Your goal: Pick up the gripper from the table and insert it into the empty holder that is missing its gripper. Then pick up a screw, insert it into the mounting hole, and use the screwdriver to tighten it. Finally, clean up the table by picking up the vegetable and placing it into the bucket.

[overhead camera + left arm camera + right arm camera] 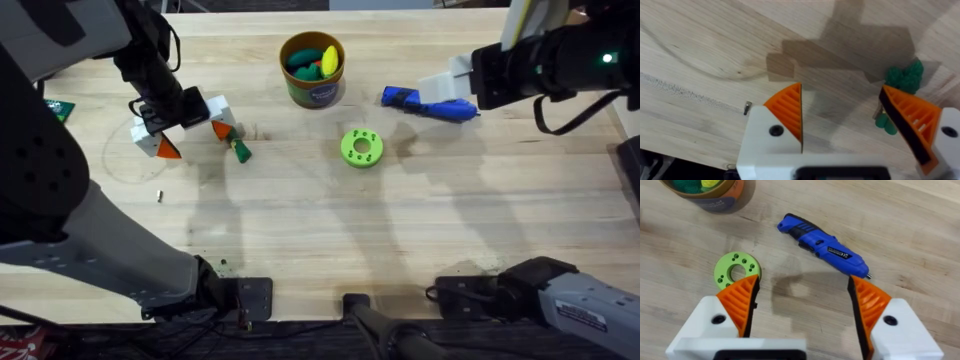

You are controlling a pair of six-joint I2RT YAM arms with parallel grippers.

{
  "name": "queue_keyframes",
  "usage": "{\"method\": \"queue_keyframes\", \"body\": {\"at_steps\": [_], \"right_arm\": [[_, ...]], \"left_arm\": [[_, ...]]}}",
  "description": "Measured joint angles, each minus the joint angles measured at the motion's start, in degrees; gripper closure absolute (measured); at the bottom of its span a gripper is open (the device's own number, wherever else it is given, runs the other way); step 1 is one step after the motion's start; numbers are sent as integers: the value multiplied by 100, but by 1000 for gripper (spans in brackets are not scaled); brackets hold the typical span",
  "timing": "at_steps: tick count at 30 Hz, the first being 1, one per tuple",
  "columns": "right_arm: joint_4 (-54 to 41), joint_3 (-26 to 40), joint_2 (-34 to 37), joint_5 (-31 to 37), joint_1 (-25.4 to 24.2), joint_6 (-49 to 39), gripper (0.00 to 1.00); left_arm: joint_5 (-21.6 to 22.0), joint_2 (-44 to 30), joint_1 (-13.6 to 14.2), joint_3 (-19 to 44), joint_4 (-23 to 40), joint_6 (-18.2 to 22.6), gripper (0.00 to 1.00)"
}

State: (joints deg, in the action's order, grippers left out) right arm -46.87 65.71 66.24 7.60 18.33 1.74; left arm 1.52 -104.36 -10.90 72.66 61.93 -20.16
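While both white, orange-ribbed grippers, left (pixel 190 130) and right (pixel 802 305), gaped empty, the glossy blue plastic pen-shaped screwdriver (pixel 428 103) lay flat, long axis crosswise on the pale wooden table (pixel 400 220).

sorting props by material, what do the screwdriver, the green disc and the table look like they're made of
Screwdriver: looks like glossy blue molded plastic with black grip panels and a small metal tip.
Green disc: probably matte plastic, possibly 3D-printed; flat uniform colour, round holes.
Table: light wood, going by the grain lines and plank seams, with a smooth low-sheen finish.
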Motion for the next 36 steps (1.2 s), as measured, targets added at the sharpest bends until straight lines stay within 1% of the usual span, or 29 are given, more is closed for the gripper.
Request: {"method": "queue_keyframes", "body": {"at_steps": [4, 10, 16, 19, 24, 27, 29, 31, 34, 36], "right_arm": [[-66, 0, 2, 2, -2, -2, 32], [16, 0, 2, 2, -2, -2, 32], [171, 0, 4, 2, -2, -2, 32], [201, 0, 4, 2, -2, -2, 32], [229, 0, 4, 2, -2, -2, 32], [237, 0, 4, 2, -2, -2, 32], [242, 0, 4, 2, -2, -2, 32], [253, 0, 4, 4, -2, -2, 32], [256, 0, 4, 2, -2, -2, 32], [260, 0, 4, 2, -2, -2, 32]], "left_arm": [[-39, 15, -39, 4, 103, 36, 25], [-476, -47, -61, 4, 167, 100, 25], [-646, 74, -61, -4, 258, 67, 25], [-673, 472, -61, 0, 355, 23, 25], [-691, 1509, -59, 129, 816, -19, 25], [-689, 1887, -32, 229, 1037, -62, 25], [-684, 1971, 24, 238, 1132, -113, 25], [-682, 1942, 152, 238, 1111, -173, 25], [-599, 1836, 442, 238, 901, -337, 25], [-534, 1728, 695, 238, 733, -482, 25]]}}
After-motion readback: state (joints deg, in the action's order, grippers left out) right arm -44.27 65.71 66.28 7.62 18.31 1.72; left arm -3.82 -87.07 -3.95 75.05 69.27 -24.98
